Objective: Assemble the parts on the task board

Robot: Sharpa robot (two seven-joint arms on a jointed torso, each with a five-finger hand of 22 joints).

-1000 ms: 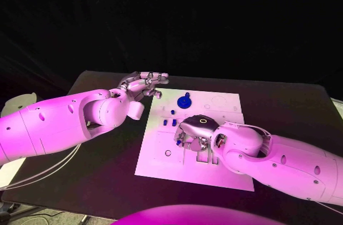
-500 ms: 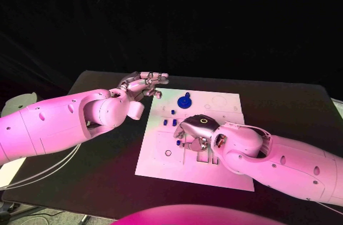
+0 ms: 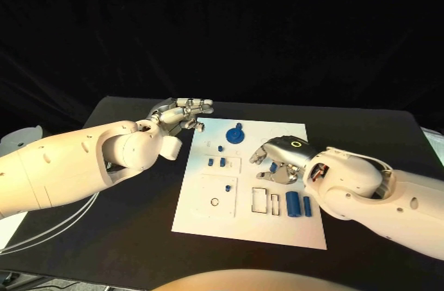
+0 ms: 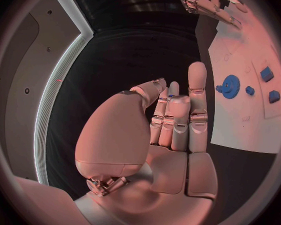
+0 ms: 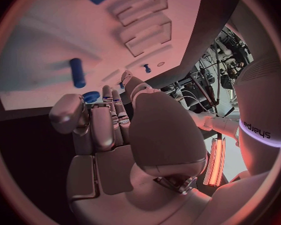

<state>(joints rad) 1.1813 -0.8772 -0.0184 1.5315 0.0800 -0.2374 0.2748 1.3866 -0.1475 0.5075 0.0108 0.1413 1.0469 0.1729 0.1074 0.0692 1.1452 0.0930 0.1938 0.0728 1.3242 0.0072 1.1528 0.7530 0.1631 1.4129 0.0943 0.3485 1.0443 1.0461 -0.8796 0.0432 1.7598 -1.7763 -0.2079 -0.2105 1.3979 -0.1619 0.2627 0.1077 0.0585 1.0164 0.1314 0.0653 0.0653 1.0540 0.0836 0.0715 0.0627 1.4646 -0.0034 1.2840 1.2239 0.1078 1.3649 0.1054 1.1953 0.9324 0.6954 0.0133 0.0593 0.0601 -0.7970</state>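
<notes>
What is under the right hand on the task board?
A small blue part shows among the right hand's fingers above the task board; the hand covers the board beneath, so any contact is hidden.

The right hand (image 3: 278,157) covers part of the board (image 3: 242,224); whether its curled fingers hold anything cannot be told. The small parts (image 3: 218,162) near the gear (image 3: 237,135) are too small to identify.
</notes>
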